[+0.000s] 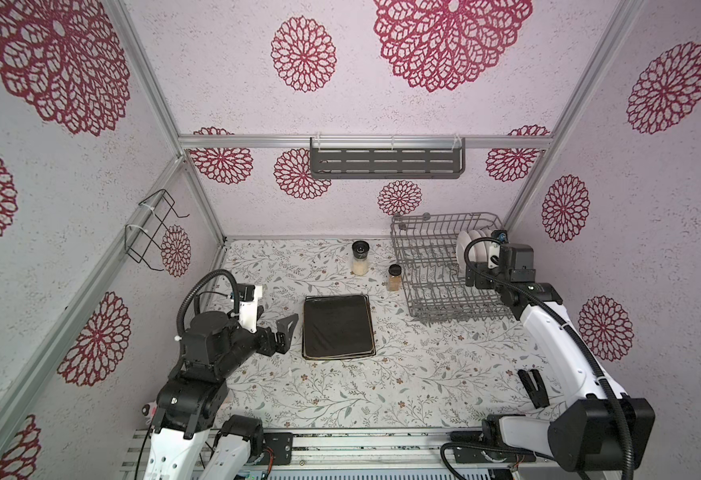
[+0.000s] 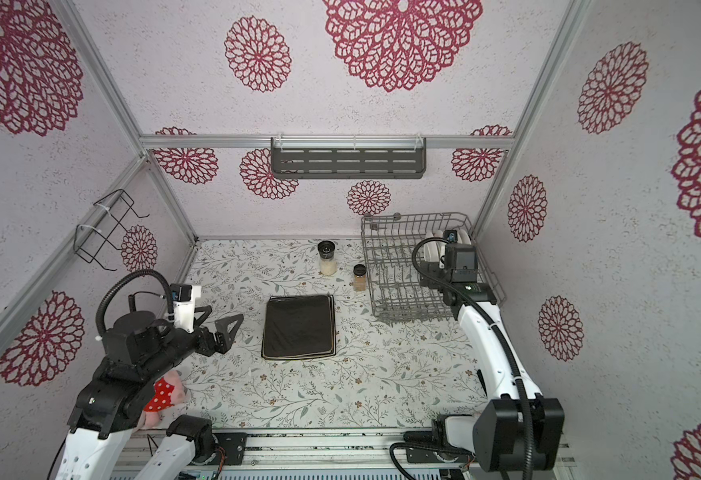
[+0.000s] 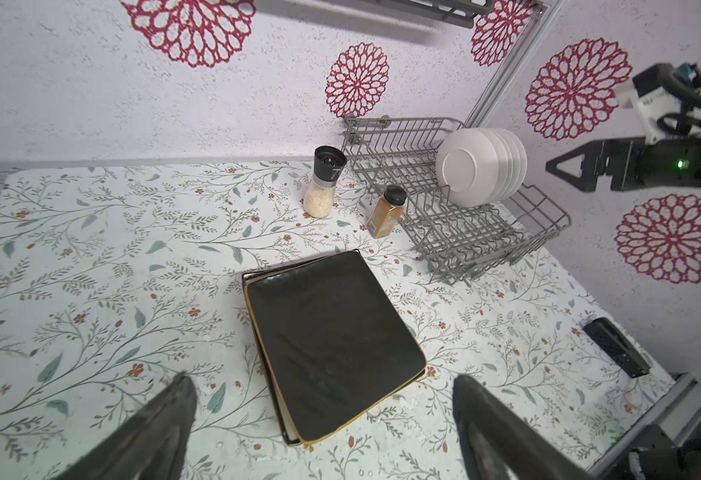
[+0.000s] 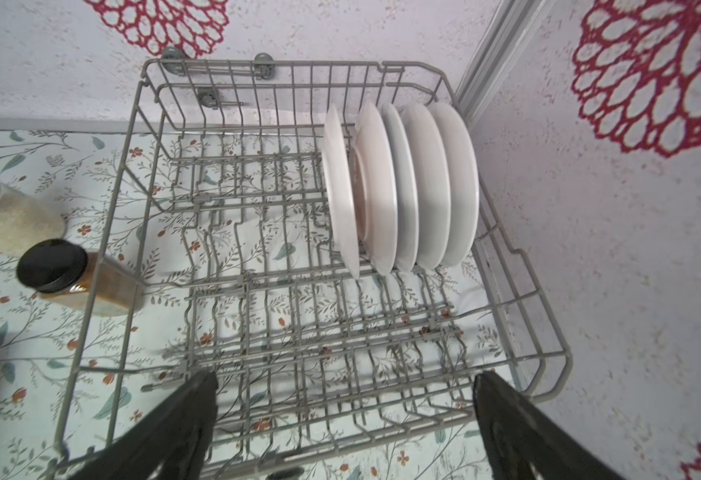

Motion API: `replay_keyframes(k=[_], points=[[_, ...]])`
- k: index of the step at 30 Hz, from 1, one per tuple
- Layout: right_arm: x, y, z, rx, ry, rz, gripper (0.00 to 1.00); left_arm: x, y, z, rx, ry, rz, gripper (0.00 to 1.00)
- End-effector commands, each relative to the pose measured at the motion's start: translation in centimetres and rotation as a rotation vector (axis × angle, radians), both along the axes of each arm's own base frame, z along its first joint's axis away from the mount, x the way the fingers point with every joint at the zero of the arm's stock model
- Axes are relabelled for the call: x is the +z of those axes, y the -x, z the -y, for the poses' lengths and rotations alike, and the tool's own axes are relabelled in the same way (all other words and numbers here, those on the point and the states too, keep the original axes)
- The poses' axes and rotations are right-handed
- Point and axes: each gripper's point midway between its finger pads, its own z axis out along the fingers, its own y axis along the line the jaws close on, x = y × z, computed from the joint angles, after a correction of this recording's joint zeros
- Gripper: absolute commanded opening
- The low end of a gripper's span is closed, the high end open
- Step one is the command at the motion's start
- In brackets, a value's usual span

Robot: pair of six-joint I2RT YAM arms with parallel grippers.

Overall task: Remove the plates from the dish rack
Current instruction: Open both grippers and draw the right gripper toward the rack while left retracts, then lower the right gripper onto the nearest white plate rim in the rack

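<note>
In both top views, square plates point(image 2: 298, 328) lie stacked on the surface point(image 2: 382, 395) while round plates point(image 2: 429, 252) stand in the dish rack point(image 2: 386, 249), half hidden by my right arm. Left wrist view: my left hand point(image 3: 321, 382) is spread and empty. Right wrist view: my right hand point(image 4: 346, 378) is spread before them; next, I reckon, comes pinching one rim.

Left fingers point(image 3: 153, 436) and right fingers point(image 4: 166, 432) spread wide.

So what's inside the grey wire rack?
Five round white plates stand on edge in a row at the back right of the dish rack. Its other slots hold nothing. The plates overlap, so most of each face is hidden.
</note>
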Motion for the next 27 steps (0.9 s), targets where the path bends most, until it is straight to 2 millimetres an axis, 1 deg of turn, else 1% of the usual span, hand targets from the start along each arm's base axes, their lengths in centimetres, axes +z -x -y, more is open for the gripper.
replay_keyframes(k=[1,4,8,13,16,18,21,27], points=[[2.5,-1.6,-0.1,0.066,0.009,0.044,0.99,-1.8,1.4,-0.7,-0.005,-0.073,0.016,0.97],[2.8,-2.9,-0.3,0.095,-0.015,0.055,0.99,-1.0,2.8,-0.9,-0.003,-0.059,0.096,0.97],[2.0,-4.5,-0.7,0.129,-0.041,0.040,0.99,-0.4,4.2,-1.0,-0.007,-0.034,0.201,0.97],[0.1,-6.0,-0.9,0.155,-0.046,-0.023,0.97,-1.1,5.5,-1.3,0.009,0.017,0.271,0.97],[-0.8,-6.7,-1.1,0.170,-0.052,-0.063,0.96,-1.4,6.2,-1.5,0.008,0.013,0.319,0.97],[-1.3,-7.2,-1.1,0.179,-0.050,-0.091,0.94,-1.3,6.4,-1.5,0.006,0.017,0.341,0.97],[-2.2,-7.8,-1.3,0.197,-0.050,-0.128,0.92,-1.5,6.2,-1.0,-0.017,0.015,0.325,0.97],[-3.7,-9.0,-1.0,0.198,-0.039,-0.181,0.88,-2.3,6.1,0.6,-0.119,0.005,0.298,0.97]])
